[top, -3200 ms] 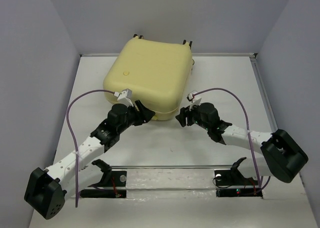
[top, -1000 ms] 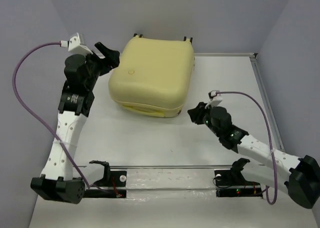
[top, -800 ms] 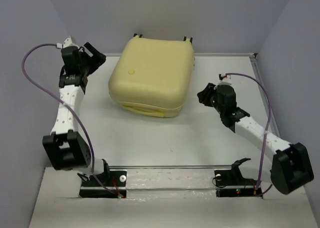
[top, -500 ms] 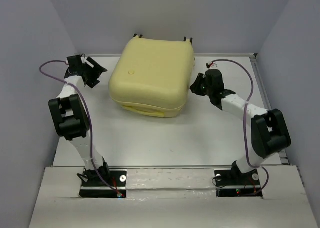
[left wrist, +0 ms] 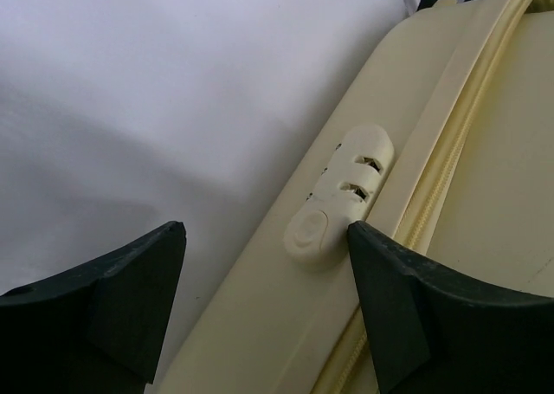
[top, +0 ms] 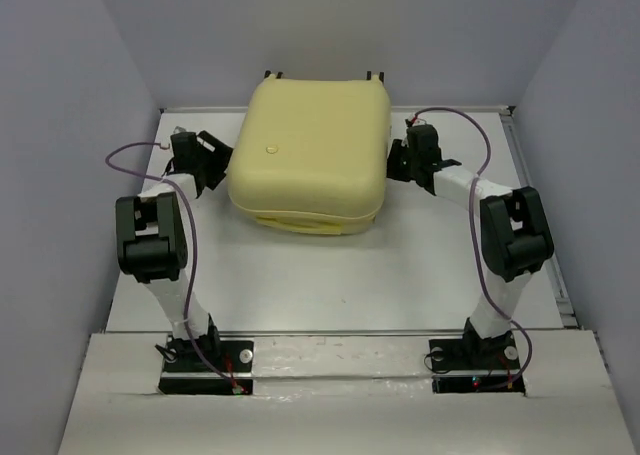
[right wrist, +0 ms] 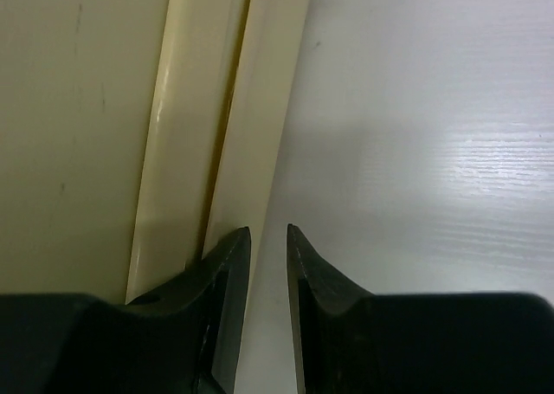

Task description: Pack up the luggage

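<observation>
The luggage [top: 310,150] is a pale yellow hard-shell suitcase lying closed at the back middle of the white table. My left gripper [top: 213,155] is at its left side. In the left wrist view the left gripper [left wrist: 264,238] is open, its jaws straddling the suitcase's side wall [left wrist: 260,325] just below a cream lock [left wrist: 339,195] beside the zipper [left wrist: 441,151]. My right gripper [top: 400,160] is at the suitcase's right side. In the right wrist view the right gripper [right wrist: 268,231] is nearly closed with a thin gap, empty, at the lower shell's edge [right wrist: 260,108].
Two small black wheels [top: 272,73] stick out at the suitcase's back edge, against the grey back wall. A raised rim [top: 530,195] runs along the table's right side. A metal rail [top: 340,333] crosses in front, above the arm bases.
Both arms swung from the suitcase's front edge out and back to its left and right sides. The suitcase has shifted slightly to the right.
</observation>
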{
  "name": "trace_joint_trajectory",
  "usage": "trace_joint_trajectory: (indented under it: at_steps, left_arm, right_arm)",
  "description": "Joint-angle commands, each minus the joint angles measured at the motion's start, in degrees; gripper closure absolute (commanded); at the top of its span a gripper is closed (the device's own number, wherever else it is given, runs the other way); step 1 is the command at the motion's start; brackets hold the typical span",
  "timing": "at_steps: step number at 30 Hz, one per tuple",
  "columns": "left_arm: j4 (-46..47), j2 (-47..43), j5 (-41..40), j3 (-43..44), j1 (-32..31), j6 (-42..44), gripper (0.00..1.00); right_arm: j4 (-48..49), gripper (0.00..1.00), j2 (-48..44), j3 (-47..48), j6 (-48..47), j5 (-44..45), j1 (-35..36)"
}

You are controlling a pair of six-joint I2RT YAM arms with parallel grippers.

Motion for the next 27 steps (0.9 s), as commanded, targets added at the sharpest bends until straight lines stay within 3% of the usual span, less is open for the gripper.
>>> trace_joint_trajectory:
  at_steps: [1, 7, 10, 12, 17, 22, 27]
  left_arm:
    - [7.5, -12.8, 4.7, -16.0, -8.0, -4.0, 0.13]
    - [14.3, -32.1, 0.8, -38.9, -10.2, -6.9, 0.13]
    - [12.7, -41.6, -1.7, -43.9, -8.6, -5.0, 0.12]
    - [7.6, -44.3, -2.0, -42.3, -7.2, -3.1, 0.12]
    - [-0.9, -46.4, -0.9, -29.5, -6.7, 1.1, 0.10]
    - [-2.3, -47.4, 4.1, -20.5, -6.8, -0.4, 0.10]
    - [-6.0, -50.8, 2.6, -12.7, -6.8, 0.4, 0.09]
  right_arm:
    - [1.7, 0.69, -0.8, 4.0, -3.1, -15.2, 3.2]
    - [-2.1, 0.67, -2.0, 6.9, -5.0, -22.2, 4.5]
    - [-6.6, 0.56, -1.5, 10.5, -4.9, -21.1, 4.5]
    - [-9.6, 0.44, -0.8, 12.7, -4.7, -21.1, 4.5]
    - [-11.6, 0.29, -1.2, 17.2, -3.4, -21.8, 4.5]
    - [-13.0, 0.15, -4.8, 19.0, -5.3, -24.3, 3.9]
    - [-15.7, 0.13, -7.2, 19.5, -6.2, -23.5, 2.9]
